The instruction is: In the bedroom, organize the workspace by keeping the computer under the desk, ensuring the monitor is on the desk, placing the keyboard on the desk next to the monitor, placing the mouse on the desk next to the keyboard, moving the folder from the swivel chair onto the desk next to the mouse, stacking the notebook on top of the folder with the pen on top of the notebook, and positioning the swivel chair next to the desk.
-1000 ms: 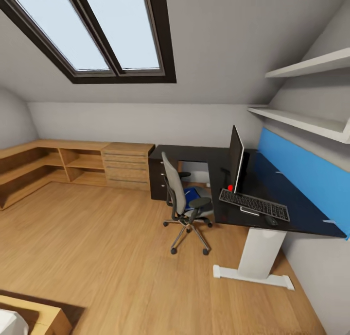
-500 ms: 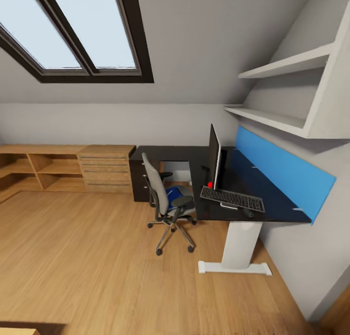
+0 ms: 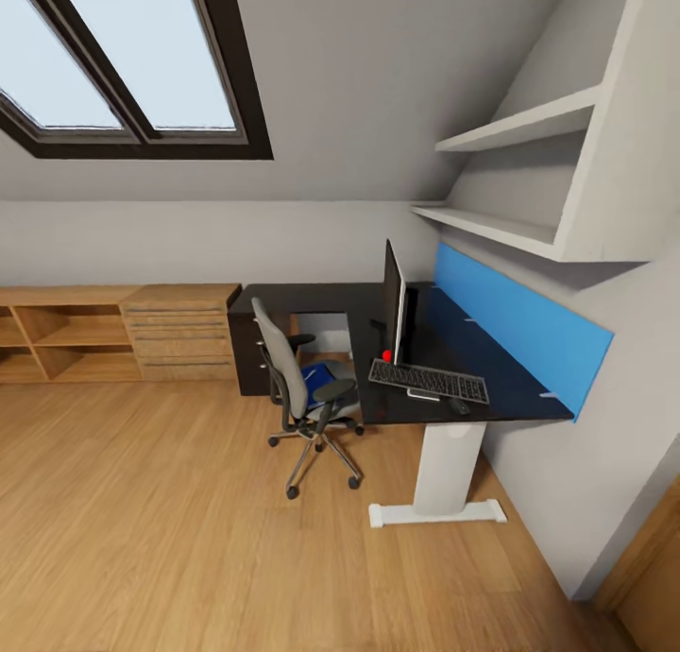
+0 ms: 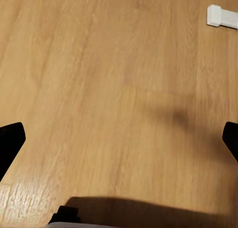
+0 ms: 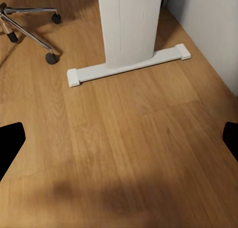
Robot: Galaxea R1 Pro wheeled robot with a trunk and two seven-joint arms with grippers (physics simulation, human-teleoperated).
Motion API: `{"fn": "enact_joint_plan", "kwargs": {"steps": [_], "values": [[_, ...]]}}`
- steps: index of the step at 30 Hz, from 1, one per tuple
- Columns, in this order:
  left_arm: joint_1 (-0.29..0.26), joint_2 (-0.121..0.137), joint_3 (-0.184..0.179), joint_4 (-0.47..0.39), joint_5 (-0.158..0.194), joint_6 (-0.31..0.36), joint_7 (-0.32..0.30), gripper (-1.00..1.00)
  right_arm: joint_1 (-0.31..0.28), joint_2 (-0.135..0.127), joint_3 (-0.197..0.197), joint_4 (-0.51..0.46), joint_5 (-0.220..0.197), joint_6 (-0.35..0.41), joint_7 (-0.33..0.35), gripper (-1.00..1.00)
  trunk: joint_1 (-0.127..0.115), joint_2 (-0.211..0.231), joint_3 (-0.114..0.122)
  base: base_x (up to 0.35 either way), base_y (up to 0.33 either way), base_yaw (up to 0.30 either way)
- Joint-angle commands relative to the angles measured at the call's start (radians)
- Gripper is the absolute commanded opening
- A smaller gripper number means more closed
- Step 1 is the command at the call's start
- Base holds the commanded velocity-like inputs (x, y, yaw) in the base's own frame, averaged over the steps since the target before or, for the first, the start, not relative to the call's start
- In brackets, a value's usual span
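The black-topped desk [image 3: 515, 402] stands against the right wall on its white pedestal leg [image 3: 446, 465]. On it, the thin black monitor [image 3: 393, 299] is seen nearly edge-on, with the keyboard [image 3: 428, 382] in front of it and the small dark mouse [image 3: 458, 406] at the keyboard's near end. The grey swivel chair [image 3: 291, 380] sits at the desk's inner corner with the blue folder [image 3: 322, 379] on its seat. Notebook, pen and computer cannot be made out. My left gripper [image 4: 119, 141] and right gripper [image 5: 119, 143] hang open over bare floor, the right one near the leg's foot [image 5: 126, 65].
A light wooden drawer unit [image 3: 179, 334] and low shelving [image 3: 57, 335] line the back wall. White wall shelves [image 3: 515, 231] hang above the desk under the sloped ceiling. The chair's chrome base and casters [image 5: 30, 26] lie close to the pedestal. Wooden floor [image 3: 161, 529] spreads between me and the desk.
The whole head picture has slid left, so the camera has turned right; more of the right wall and shelves shows. Chair and desk items have not moved.
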Motion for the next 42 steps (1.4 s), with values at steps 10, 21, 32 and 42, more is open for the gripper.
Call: {"fn": "enact_joint_plan", "kwargs": {"steps": [10,21,32,42], "values": [[0.0,-0.001,-0.005,0.004,0.012,-0.006,-0.005,1.0,-0.001,-0.001,0.003,0.004,0.0,-0.003,-0.001,1.0,0.039,-0.071,-0.033,0.0,0.0,-0.005],[0.0,0.0,-0.005,0.002,0.014,-0.006,-0.003,1.0,-0.001,0.0,0.005,0.015,0.002,-0.003,0.0,1.0,0.081,-0.148,-0.067,0.0,0.0,0.0],[-0.01,0.003,-0.003,0.003,0.017,-0.004,0.001,1.0,-0.001,0.0,0.006,0.016,0.002,-0.003,0.0,1.0,0.123,-0.225,-0.102,0.0,0.0,0.0],[-0.022,0.0,-0.002,-0.002,0.019,-0.004,0.11,1.0,-0.001,0.003,0.011,0.02,0.004,-0.002,0.002,1.0,0.161,-0.295,-0.133,0.0,0.0,0.0]]}}
